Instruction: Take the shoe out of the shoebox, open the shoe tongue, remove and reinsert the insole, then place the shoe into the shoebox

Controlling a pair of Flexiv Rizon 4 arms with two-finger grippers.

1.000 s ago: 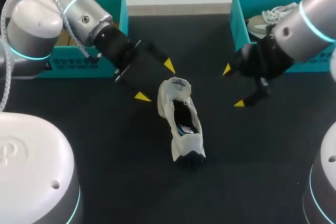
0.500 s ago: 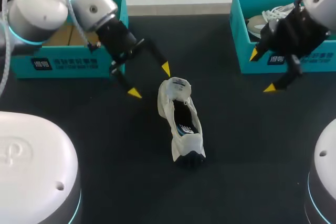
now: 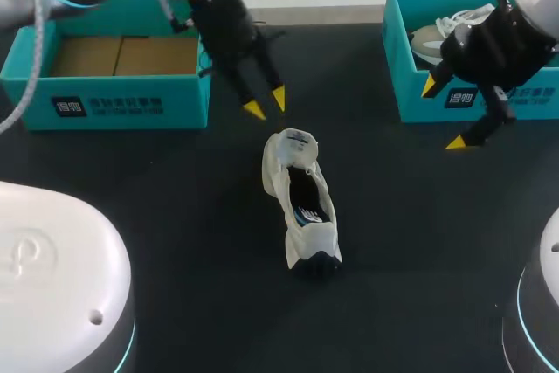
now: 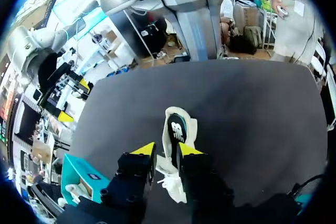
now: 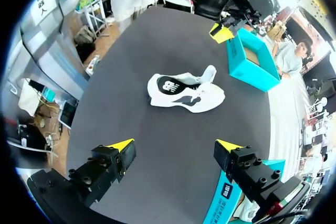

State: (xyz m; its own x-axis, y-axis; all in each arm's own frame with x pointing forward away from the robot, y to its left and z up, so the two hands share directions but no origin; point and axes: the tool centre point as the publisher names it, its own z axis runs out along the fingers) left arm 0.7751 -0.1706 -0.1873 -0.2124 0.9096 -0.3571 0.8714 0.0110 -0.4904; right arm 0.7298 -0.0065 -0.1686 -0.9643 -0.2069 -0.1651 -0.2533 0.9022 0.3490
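Left gripper (image 3: pixel 266 104) has narrowed its fingers to a small gap, holding nothing, and now hangs just beyond the end of the shoe (image 3: pixel 301 203) that faces the boxes; a second ago it stood wide open beside that end. The shoe lies unmoved on the table (image 3: pixel 175 242), between the left shoebox (image 3: pixel 131 104) and the right shoebox (image 3: pixel 410 104). Right gripper (image 3: pixel 442 114), spread wide and empty, has backed off to the right shoebox. Likely the left arm is lining up to pinch the tongue
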